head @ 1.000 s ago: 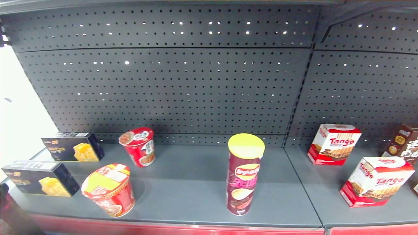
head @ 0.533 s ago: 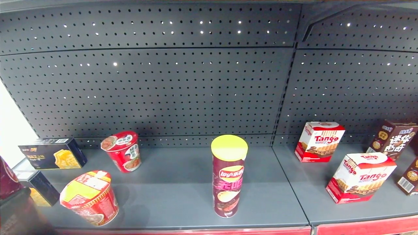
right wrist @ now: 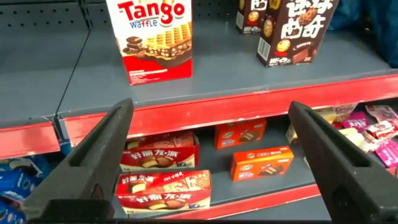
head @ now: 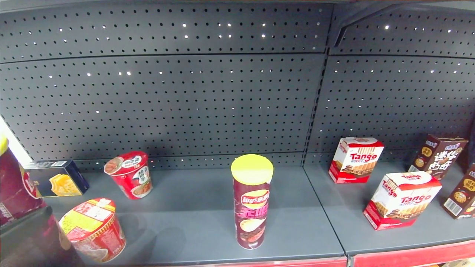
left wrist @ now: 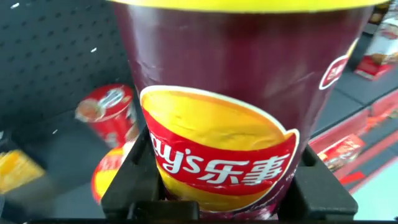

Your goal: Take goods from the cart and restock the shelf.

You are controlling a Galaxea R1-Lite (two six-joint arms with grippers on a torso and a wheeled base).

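Observation:
A maroon chip can with a yellow lid [head: 251, 202] stands upright mid-shelf on the grey shelf board [head: 193, 193]. A second, matching chip can [head: 16, 185] shows at the far left edge in the head view, level with the shelf. My left gripper [left wrist: 227, 186] is shut on that can [left wrist: 236, 112], its fingers [left wrist: 134, 180] clamping the lower body. My right gripper [right wrist: 211, 155] hangs open with nothing between its fingers, in front of the red shelf lip [right wrist: 217, 109], lower than the board.
Two red cup noodles [head: 130, 174] [head: 92, 230] and a dark box [head: 55, 178] stand on the left of the shelf. Wafer boxes [head: 354, 159] [head: 402, 200] and brown boxes [head: 438, 152] fill the right bay. Bare board lies around the standing can. A lower shelf holds red boxes [right wrist: 165, 186].
The head camera has swung right, so the whole shelf slid left in the picture. The held chip can has risen into sight at the left edge.

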